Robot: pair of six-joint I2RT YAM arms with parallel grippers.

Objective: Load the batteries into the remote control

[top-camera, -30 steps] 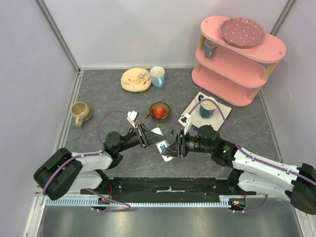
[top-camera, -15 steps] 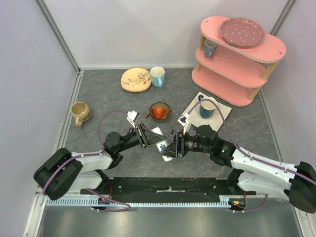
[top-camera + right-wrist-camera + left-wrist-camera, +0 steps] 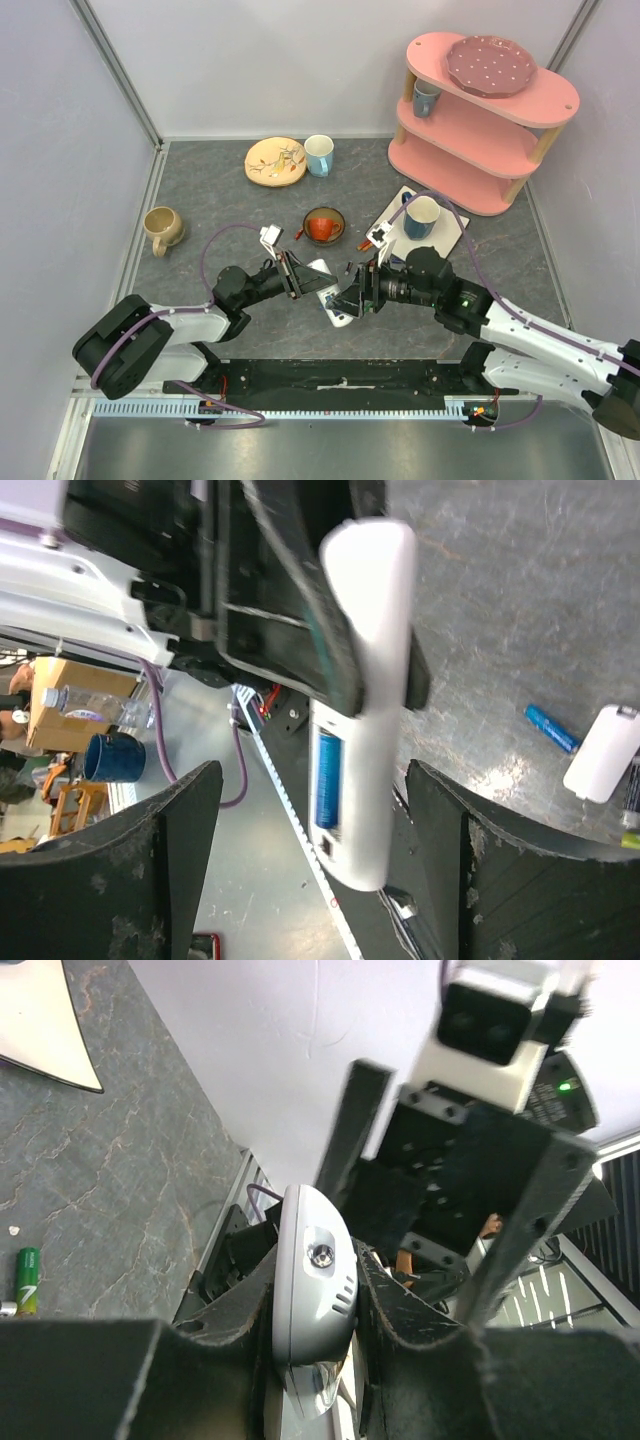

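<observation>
My left gripper (image 3: 300,275) is shut on the white remote control (image 3: 325,287) and holds it above the table between the two arms. In the left wrist view the remote (image 3: 310,1260) is clamped between the pads. My right gripper (image 3: 352,298) is open, its jaws standing wide on either side of the remote's free end (image 3: 365,690). A blue battery (image 3: 328,780) sits in the remote's open compartment. On the table lie another blue battery (image 3: 550,728), a green battery (image 3: 27,1280) and the small white cover (image 3: 600,752).
A brown bowl holding an orange cup (image 3: 323,226) stands just beyond the grippers. A blue mug on a white mat (image 3: 420,215) and a pink shelf (image 3: 480,110) are at the right. A beige mug (image 3: 162,228), a plate (image 3: 275,160) and a mug (image 3: 319,153) stand further off.
My right arm has shifted slightly, its gripper opening around the remote's end. My left gripper still holds the remote in the same place.
</observation>
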